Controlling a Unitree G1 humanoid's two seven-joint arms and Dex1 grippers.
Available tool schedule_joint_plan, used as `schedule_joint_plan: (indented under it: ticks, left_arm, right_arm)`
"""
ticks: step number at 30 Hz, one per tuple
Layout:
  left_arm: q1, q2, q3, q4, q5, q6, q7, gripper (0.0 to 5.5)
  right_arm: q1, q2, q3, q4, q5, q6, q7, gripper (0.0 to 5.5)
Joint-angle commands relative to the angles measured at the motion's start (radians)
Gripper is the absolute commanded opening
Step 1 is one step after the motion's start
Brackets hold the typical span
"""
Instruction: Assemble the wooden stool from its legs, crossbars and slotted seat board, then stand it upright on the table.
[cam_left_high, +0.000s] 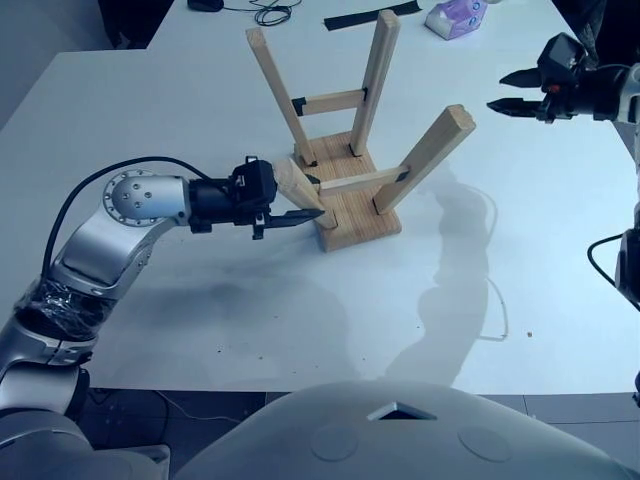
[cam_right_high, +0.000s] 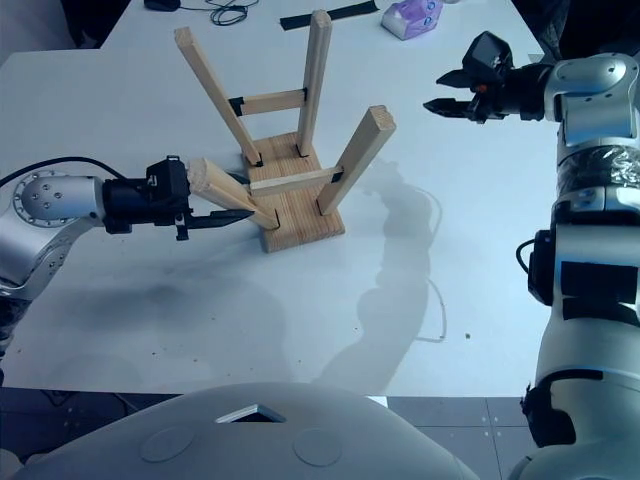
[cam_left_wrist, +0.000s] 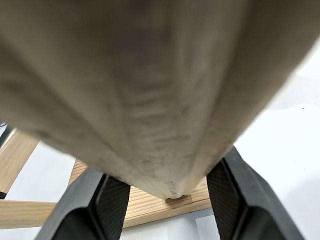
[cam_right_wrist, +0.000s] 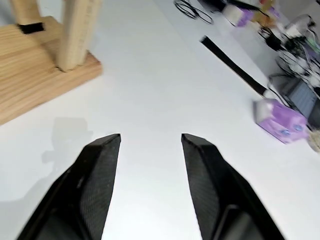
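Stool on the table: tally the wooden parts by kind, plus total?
Legs: 4 (one between the fingers of the left gripper)
Crossbars: 2
Seat board: 1
Total: 7

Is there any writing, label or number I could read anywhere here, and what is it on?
Nothing here can be read.
Purple tissue pack: printed, but too blurred to read.
Pale wooden stool leg in the left gripper: bare wood, no marking.
Upturned wooden seat board: no marking.
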Motion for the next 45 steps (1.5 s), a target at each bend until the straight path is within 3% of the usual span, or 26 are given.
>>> schedule_joint_plan:
  ticks: [1,11,19,26,37,41,45]
  left_arm:
    - [0.126,0.107,-0.094,0.034,0.124,0.129,-0.143,2.06]
    - [0.195,0.143,-0.037,-0.035,0.014,0.086,-0.253,2.07]
    - [0.263,0.140,-0.021,-0.054,0.027,0.069,-0.240,2.07]
    - [0.270,0.117,-0.034,-0.050,0.076,0.094,-0.166,2.07]
    - [0.223,0.100,-0.056,-0.032,0.094,0.104,-0.158,2.07]
    - [0.207,0.095,-0.065,-0.031,0.095,0.109,-0.159,2.07]
    - [0.186,0.088,-0.079,-0.023,0.098,0.107,-0.167,2.07]
  right_arm:
    - [0.060,-0.029,-0.026,-0.212,0.070,0.118,0.071,2.25]
    - [0.147,-0.099,-0.041,-0.525,0.155,0.314,0.169,2.25]
    - [0.049,-0.102,-0.075,-0.667,0.272,0.478,0.187,2.25]
    - [-0.048,-0.016,-0.001,-0.821,0.382,0.616,0.213,2.25]
    - [-0.131,0.212,0.242,-0.646,0.250,0.513,0.194,2.25]
    - [-0.135,0.262,0.287,-0.575,0.227,0.499,0.220,1.64]
    - [-0.101,0.291,0.333,-0.482,0.184,0.457,0.237,1.59]
